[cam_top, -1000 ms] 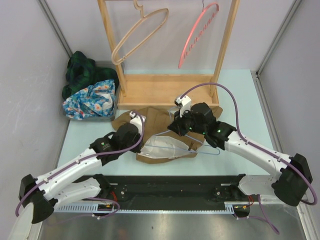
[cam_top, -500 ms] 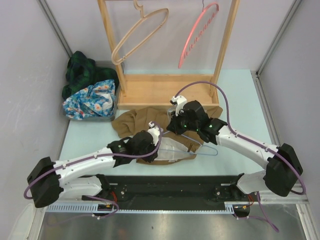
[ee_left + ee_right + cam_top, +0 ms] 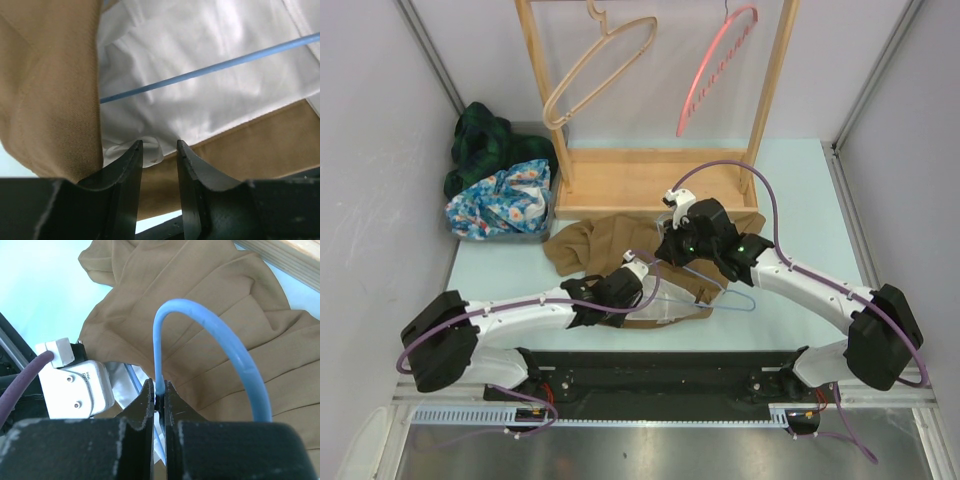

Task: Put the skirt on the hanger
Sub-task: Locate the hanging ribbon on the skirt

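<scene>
A tan skirt [image 3: 582, 246] with a white lining [image 3: 665, 297] lies crumpled on the table in front of the rack. My right gripper [image 3: 672, 250] is shut on the neck of a blue wire hanger [image 3: 738, 302], just below its hook [image 3: 220, 340], over the skirt [image 3: 150, 290]. The hanger's bar [image 3: 210, 67] crosses the white lining [image 3: 200, 35]. My left gripper [image 3: 646, 272] is open, low at the skirt's opening. In its wrist view the gripper [image 3: 159, 145] has a fold of lining and the tan edge [image 3: 235, 145] at its tips.
A wooden rack [image 3: 650, 182] stands at the back with a beige hanger [image 3: 600, 70] and a red hanger [image 3: 715, 70] on its rail. A pile of dark green and blue floral clothes [image 3: 498, 188] lies at the back left.
My left arm has lowered its gripper at the white lining. My right gripper has come down slightly with the hanger.
</scene>
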You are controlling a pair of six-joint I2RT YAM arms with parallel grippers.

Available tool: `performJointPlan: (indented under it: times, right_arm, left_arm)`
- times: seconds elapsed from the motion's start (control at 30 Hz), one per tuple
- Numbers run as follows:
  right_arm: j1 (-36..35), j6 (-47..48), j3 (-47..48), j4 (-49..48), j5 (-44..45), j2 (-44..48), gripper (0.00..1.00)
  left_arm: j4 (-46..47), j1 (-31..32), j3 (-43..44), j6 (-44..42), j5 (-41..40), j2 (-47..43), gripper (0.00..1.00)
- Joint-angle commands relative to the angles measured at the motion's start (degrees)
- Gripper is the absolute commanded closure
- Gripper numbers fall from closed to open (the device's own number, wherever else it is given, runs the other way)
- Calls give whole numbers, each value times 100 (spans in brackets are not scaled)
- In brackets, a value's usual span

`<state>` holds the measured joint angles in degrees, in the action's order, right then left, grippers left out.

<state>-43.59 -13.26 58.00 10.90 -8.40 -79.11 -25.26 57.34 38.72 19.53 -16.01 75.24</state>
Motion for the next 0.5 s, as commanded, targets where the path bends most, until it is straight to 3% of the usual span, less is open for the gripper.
performJointPlan:
  times: [0.0, 0.17, 0.47]
  right_arm:
    - [35, -19, 256, -105, -56, -17, 100]
    - [35, -28, 265, -114, -47, -34, 100]
    - [44, -28, 256, -123, -12, -25, 100]
  left_arm:
    - [-76, 58, 268, 121, -569, 34, 62]
    - [3, 75, 241, 104, -465, 192, 68]
    - [-6, 111, 127, 139, -376, 237, 94]
